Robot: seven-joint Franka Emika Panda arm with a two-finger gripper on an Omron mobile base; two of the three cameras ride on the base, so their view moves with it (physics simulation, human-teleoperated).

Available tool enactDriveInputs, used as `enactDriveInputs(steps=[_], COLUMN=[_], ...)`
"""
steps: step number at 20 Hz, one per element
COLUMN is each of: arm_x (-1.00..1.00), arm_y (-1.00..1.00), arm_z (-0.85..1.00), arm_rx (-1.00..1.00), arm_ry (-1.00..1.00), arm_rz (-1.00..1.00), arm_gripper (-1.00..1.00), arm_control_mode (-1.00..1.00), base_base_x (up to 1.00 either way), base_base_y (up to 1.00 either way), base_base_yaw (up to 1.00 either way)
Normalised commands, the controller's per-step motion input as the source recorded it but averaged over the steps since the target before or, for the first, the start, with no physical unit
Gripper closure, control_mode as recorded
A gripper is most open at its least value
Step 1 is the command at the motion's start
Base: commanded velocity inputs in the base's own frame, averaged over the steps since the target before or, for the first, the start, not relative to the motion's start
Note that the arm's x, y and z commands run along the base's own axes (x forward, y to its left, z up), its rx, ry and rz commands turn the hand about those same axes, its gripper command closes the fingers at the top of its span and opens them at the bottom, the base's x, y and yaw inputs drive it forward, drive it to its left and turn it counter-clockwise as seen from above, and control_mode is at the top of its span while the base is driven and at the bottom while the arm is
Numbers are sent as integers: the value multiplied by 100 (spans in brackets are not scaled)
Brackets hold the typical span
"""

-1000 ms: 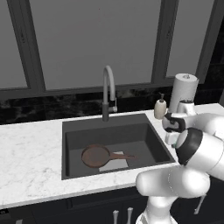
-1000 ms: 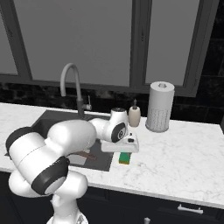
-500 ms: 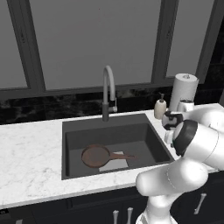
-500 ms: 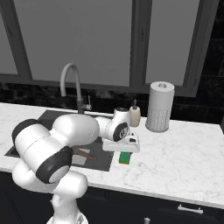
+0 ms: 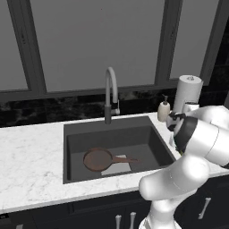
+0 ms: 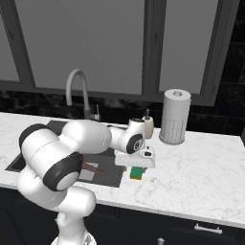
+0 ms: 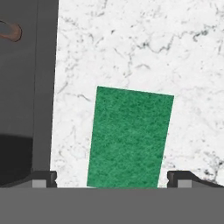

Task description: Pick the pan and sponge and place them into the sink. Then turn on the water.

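Your end effector (image 7: 112,177) hangs wide open and empty directly over the sponge (image 7: 130,138), its tips straddling it for a grab. The sponge lies flat on the worktop (image 7: 131,48), just beside the sink (image 5: 147,138), where the pan (image 5: 98,159) already rests.

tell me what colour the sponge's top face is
Green; the sponge shows best in the hand view.

No legible text, label, brand, number or sign appears on any surface. The small cream soap dispenser bottle (image 6: 148,125) and the white cylindrical paper towel roll (image 6: 174,116), at the far right of the counter, carry no readable marking, though both render small.
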Motion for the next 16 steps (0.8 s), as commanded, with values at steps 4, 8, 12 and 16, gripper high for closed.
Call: enactDriveInputs(steps=[4, 8, 12, 16], arm_x=[1, 0, 0, 0], arm_y=[-3, -1, 0, 0], arm_z=[-5, -12, -31, -24], arm_rx=[0, 0, 0, 0], arm_ry=[0, 1, 0, 0], arm_rz=[0, 0, 0, 0], arm_gripper=[-100, -100, -100, -100], arm_control_mode=[-100, -100, -100, -100], base_base_x=[0, 0, 0, 0], base_base_y=[0, 0, 0, 0], base_base_yaw=[0, 0, 0, 0])
